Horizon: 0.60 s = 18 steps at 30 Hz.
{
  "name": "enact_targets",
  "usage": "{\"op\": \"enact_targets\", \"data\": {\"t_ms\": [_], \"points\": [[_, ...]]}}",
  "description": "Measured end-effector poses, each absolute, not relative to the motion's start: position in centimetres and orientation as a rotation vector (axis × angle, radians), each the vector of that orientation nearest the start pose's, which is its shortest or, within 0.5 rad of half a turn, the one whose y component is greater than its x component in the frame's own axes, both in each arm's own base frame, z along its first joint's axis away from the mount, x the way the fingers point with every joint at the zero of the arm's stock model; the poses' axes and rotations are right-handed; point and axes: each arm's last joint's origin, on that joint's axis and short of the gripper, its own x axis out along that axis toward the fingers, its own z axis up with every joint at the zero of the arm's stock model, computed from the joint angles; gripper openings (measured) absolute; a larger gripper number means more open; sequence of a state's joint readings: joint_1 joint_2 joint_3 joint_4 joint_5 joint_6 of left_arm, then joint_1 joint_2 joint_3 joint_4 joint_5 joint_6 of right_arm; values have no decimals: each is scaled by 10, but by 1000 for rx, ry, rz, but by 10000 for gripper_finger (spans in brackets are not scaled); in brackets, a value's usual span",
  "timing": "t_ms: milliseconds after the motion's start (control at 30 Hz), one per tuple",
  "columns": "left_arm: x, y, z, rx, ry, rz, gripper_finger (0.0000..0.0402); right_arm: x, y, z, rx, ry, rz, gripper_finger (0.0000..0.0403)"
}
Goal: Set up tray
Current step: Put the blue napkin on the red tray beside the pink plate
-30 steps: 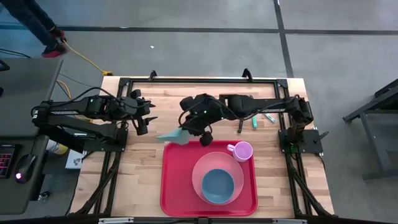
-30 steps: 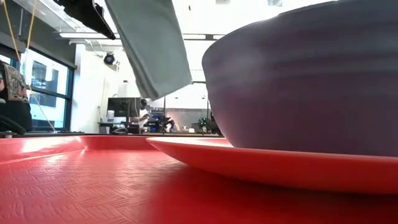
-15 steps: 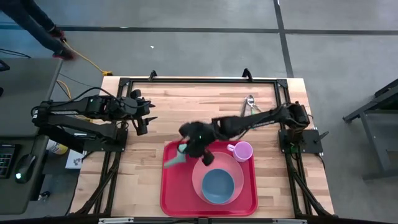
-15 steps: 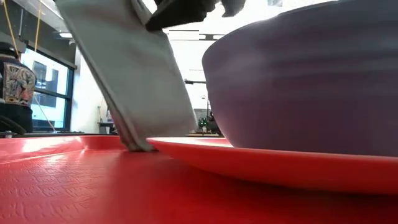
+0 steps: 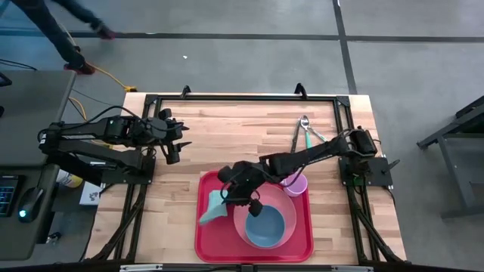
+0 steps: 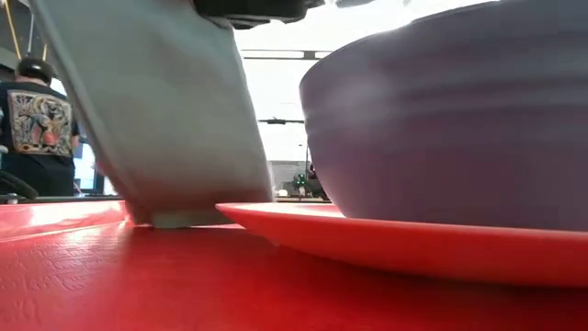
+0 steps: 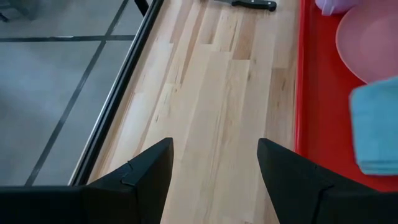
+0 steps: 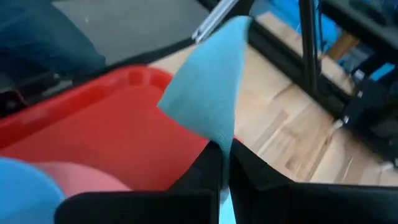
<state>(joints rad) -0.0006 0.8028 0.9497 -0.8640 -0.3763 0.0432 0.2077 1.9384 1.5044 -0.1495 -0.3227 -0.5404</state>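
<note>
The red tray [image 5: 208, 242] lies at the table's near middle. On it stand a pink plate [image 5: 243, 205] bearing a blue bowl [image 5: 265, 227], and a pink cup [image 5: 296, 183]. My right gripper [image 5: 228, 198] is over the tray's left part, shut on a folded light-blue napkin [image 5: 212, 209], seen close in its wrist view [image 8: 208, 93]. In the low view the napkin [image 6: 156, 110] stands beside the plate [image 6: 404, 244] and bowl [image 6: 450, 119]. My left gripper [image 5: 178, 146] waits open over bare wood at the table's left [image 7: 214, 168]. My right gripper pinches the folded napkin between its two fingers at one end [image 8: 222, 146], several layers thick. The fingers slant downward from the table's right and far side. The napkin stretches away beyond the fingertips, and its lower edge [image 6: 184, 219] rests on the tray's floor.
Metal utensils [image 5: 305, 130] lie on the wood at the far right, and a dark-handled knife [image 7: 249, 5] shows in the left wrist view. A black frame [image 5: 242, 97] runs along the table's far edge. A person [image 6: 41, 129] stands in the room beyond.
My right gripper has come down and toward the table's near edge, from above the wood past the tray's far left corner to over the tray's left part, staying shut. The napkin, which hung clear, now has its lower edge on the tray.
</note>
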Motion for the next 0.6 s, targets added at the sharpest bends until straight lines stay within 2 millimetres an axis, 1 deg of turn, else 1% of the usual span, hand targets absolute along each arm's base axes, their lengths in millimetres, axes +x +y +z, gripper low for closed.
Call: {"op": "enact_targets", "data": {"t_ms": [67,133,267,367,500,600], "points": [[142,11,326,176,716,344,264,435,101,247,-477,398,666,0],[142,11,326,176,717,344,264,440,103,238,-459,383,683,0],[142,11,326,165,715,348,264,445,105,216,-437,443,708,0],[141,11,326,163,716,348,264,449,110,206,-411,443,732,0],[141,11,326,164,719,348,264,449,119,199,-412,441,755,0],[141,11,326,164,720,348,264,448,123,199,-401,440,765,0]]}}
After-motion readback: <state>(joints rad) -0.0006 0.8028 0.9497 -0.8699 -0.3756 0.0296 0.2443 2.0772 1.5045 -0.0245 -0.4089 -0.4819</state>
